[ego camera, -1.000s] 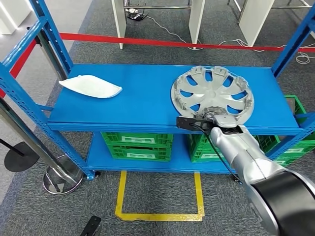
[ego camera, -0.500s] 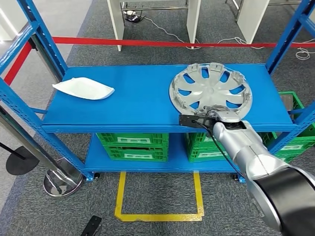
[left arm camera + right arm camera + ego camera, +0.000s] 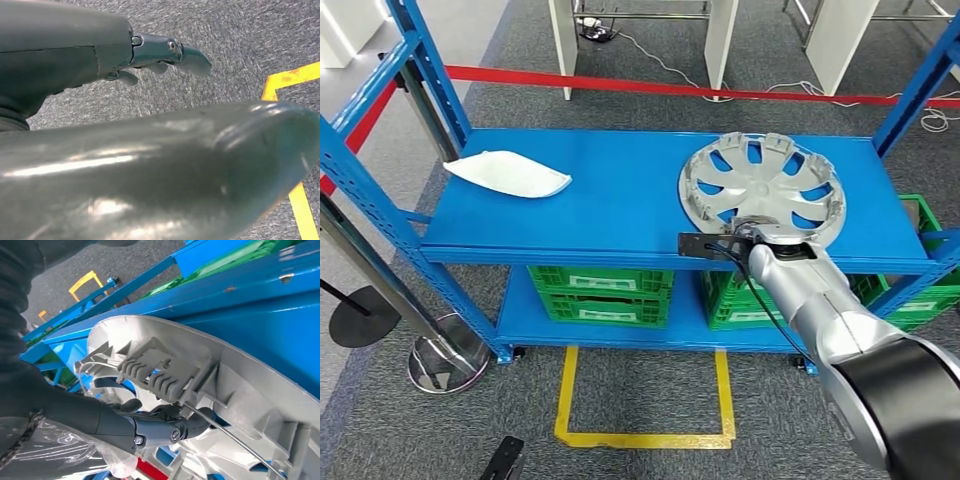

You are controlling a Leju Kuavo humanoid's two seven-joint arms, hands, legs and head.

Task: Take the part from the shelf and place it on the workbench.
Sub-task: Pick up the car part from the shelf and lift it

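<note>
A silver hubcap (image 3: 761,185) lies on the right part of the blue shelf (image 3: 622,200), its ribbed inner side up. My right arm reaches in from the lower right, and my right hand (image 3: 761,232) is at the hubcap's near rim. In the right wrist view the dark fingers (image 3: 177,427) curl over the hubcap (image 3: 226,375) rim, beside a clip and the wire ring, and grip it. My left hand (image 3: 75,60) hangs over the grey floor, fingers (image 3: 188,54) stretched out and holding nothing.
A white curved part (image 3: 507,173) lies on the shelf's left end. Green crates (image 3: 599,293) stand on the lower shelf. Blue uprights (image 3: 426,70) flank the shelf. A yellow floor marking (image 3: 644,437), a stanchion base (image 3: 444,365) and red tape (image 3: 660,88) surround it.
The whole picture swayed left and back, so the camera moved. My right hand stays at the hubcap's near rim; the hubcap sits slightly further right on the shelf.
</note>
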